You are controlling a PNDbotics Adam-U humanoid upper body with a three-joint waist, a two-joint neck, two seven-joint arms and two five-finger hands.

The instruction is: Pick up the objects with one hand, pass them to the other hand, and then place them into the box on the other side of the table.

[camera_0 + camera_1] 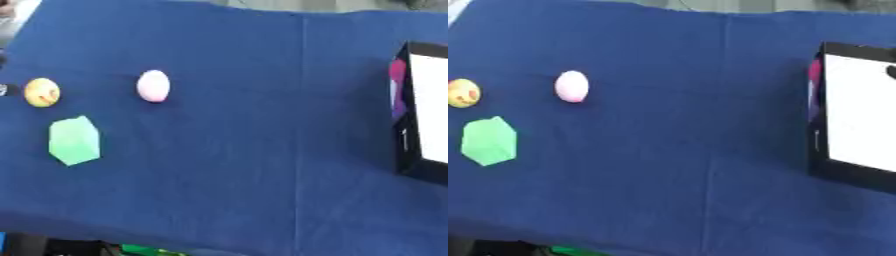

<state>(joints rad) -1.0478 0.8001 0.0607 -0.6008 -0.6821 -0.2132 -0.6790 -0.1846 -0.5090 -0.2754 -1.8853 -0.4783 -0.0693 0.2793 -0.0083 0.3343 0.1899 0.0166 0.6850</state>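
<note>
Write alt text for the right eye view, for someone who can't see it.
Three small things lie on the left of a blue tablecloth: a yellow ball, a pink egg and a green block. A black box with a white inside stands at the right edge. A black robot fingertip shows over the box.

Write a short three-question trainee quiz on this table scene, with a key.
1. True or false: the pink egg lies inside the box.
2. Which object lies nearest the green block? A) yellow ball B) box C) pink egg
3. Fill in: the box stands at the table's ___ side.

Key: 1 false; 2 A; 3 right.
</note>
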